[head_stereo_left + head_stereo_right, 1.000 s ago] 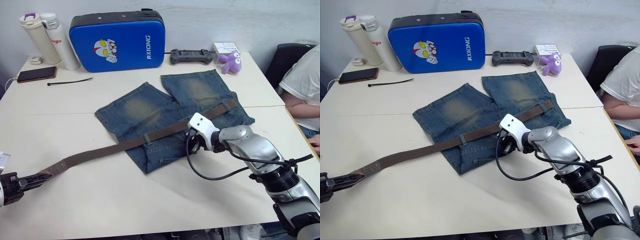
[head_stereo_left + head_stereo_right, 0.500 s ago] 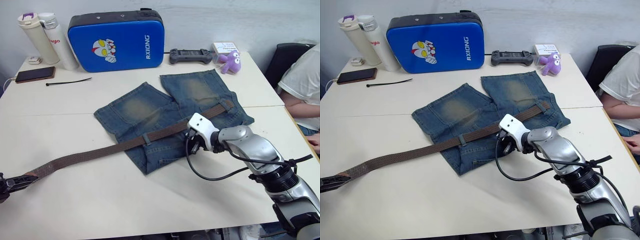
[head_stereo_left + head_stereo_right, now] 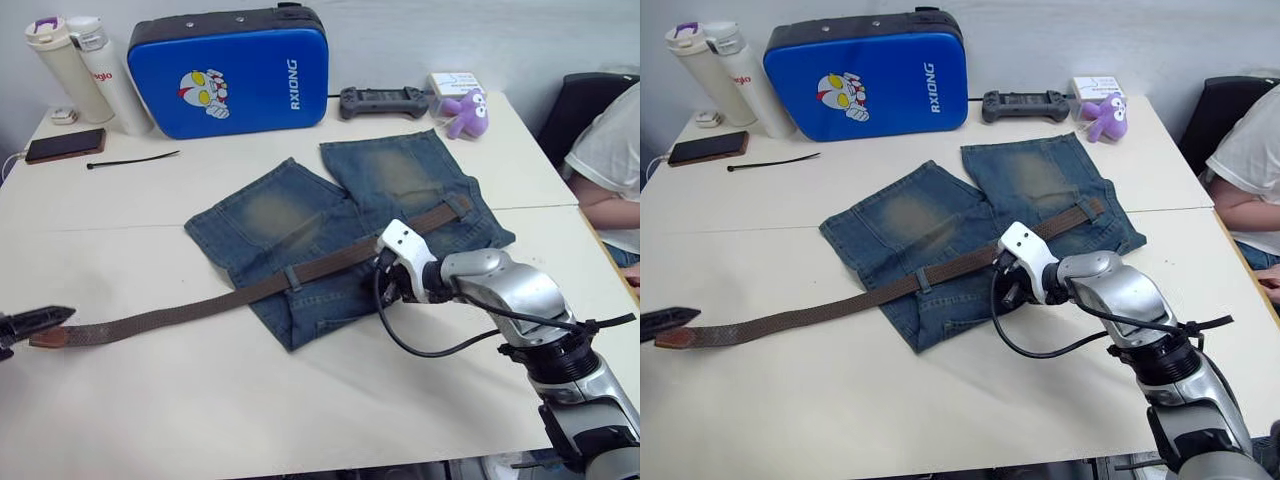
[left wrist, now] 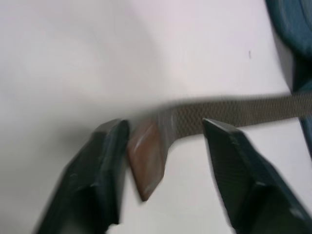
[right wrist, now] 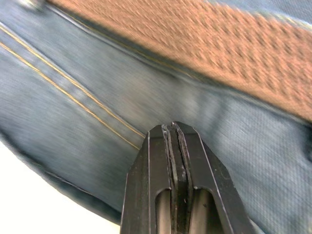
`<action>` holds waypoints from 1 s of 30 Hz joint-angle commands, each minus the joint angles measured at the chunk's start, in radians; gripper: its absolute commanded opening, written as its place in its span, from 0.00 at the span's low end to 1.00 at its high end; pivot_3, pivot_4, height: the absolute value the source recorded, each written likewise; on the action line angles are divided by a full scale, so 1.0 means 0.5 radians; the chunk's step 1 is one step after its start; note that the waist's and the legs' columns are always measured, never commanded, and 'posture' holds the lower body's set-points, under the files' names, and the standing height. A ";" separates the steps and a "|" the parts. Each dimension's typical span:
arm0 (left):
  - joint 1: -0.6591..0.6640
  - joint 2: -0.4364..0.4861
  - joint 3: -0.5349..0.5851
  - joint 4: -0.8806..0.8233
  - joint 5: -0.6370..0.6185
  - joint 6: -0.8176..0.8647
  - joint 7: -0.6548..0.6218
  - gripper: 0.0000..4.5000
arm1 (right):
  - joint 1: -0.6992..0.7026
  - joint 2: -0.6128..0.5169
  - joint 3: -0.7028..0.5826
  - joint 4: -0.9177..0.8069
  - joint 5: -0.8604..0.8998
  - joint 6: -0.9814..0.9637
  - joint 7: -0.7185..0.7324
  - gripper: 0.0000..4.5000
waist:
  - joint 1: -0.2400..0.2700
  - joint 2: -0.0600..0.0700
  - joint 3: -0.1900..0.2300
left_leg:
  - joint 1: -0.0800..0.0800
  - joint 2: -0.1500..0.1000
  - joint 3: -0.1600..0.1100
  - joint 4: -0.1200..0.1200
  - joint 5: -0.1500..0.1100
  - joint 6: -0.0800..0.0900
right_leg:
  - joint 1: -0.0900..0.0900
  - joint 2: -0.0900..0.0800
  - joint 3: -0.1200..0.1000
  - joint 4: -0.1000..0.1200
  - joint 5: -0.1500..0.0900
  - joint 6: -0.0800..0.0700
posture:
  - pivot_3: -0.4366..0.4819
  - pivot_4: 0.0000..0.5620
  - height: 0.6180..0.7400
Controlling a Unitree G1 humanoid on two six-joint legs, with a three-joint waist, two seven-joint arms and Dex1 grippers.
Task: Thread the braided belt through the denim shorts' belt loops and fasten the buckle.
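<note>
The denim shorts (image 3: 300,215) lie flat in the middle of the table. The braided belt (image 3: 200,305) runs across their waistband, under a belt loop (image 3: 292,276), and out to the left over the table. Its tan tip (image 4: 146,156) lies on the table between the spread fingers of my open left gripper (image 4: 165,126), which sits at the table's left edge (image 3: 30,322). My right gripper (image 5: 174,127) is shut, its tip resting on the denim just below the belt, near the waistband's middle (image 3: 386,288). I cannot make out the buckle.
At the back stand a blue case (image 3: 230,70), two bottles (image 3: 85,75), a phone (image 3: 62,145), a black cable tie (image 3: 130,160), a game controller (image 3: 382,100) and a purple plush (image 3: 465,112). A person (image 3: 610,150) sits at the right.
My left gripper drew the belt tip further left, then opened and let it go onto the table. The right gripper stayed put. The camera shifted slightly.
</note>
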 commanded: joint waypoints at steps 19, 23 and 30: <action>-0.962 -0.179 -0.887 -1.239 -0.352 -0.317 -0.492 1.00 | 0.050 -0.683 -0.786 -0.288 0.600 0.111 0.338 0.99 | 0.028 0.010 0.006 | -0.014 0.000 -0.001 0.026 0.003 0.010 | -0.001 0.003 -0.002 0.007 0.001 0.002 | 0.48 0.27 0.99; -1.076 -0.533 -1.329 -1.529 -0.167 -0.459 -0.274 1.00 | 0.322 -0.781 -0.890 -0.393 0.582 0.064 0.293 0.99 | 0.015 0.022 0.007 | -0.019 -0.016 -0.037 0.024 0.012 0.018 | 0.041 -0.011 -0.047 0.001 0.003 0.008 | 0.48 0.27 1.00; -1.246 -0.863 -1.848 -1.436 0.158 -0.648 -0.260 1.00 | 0.697 -0.947 -1.162 -0.557 0.713 0.218 0.283 0.99 | 0.119 0.034 0.015 | -0.014 -0.037 -0.091 0.032 0.043 0.011 | 0.066 -0.037 -0.108 -0.014 0.003 0.010 | 0.48 0.27 1.00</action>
